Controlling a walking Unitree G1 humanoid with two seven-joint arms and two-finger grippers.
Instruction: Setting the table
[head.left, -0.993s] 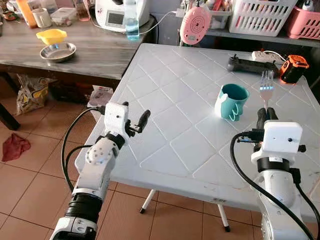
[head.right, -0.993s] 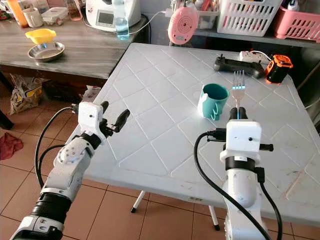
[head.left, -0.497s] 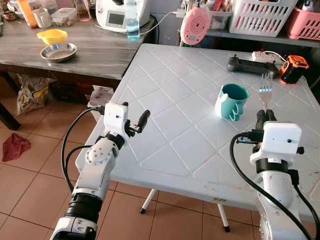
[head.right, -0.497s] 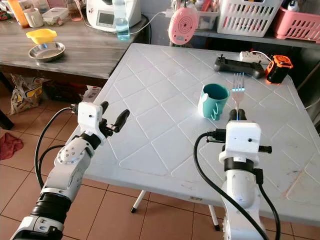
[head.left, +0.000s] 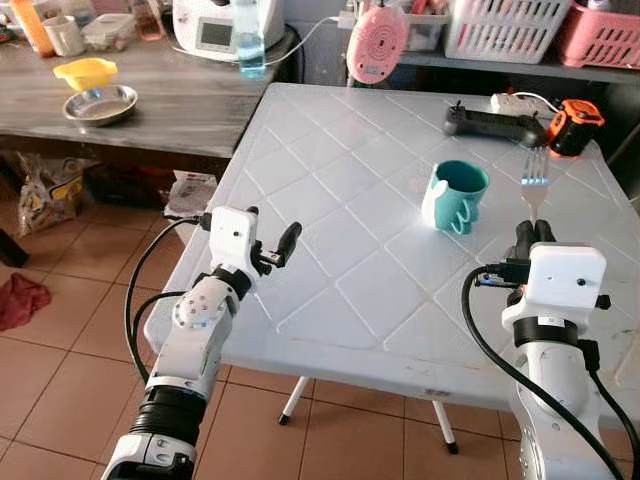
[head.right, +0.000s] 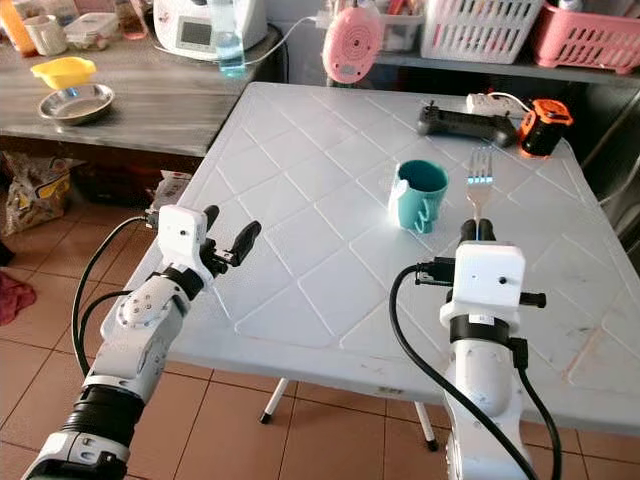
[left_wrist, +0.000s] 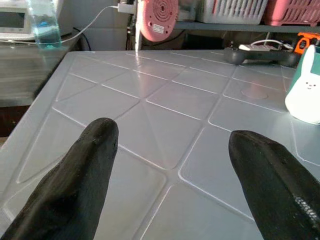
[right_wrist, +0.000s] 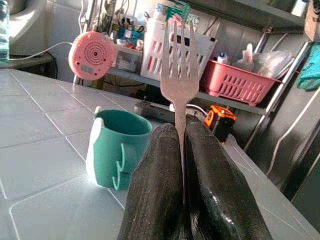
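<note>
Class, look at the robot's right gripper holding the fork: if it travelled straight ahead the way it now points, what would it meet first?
Probably nothing close: the right gripper points its silver metal fork across the white plastic table, passing right of the teal mug. The orange-and-black device sits roughly ahead, though depth is unclear.

Teal mug with white bunny side, silver fork, white diamond-patterned table, orange-black gadget, pink fan.

From the head we look steeply down on the white table. Both wrist cameras sit low and close over it, facing its far edge, sharing the teal mug.
</note>
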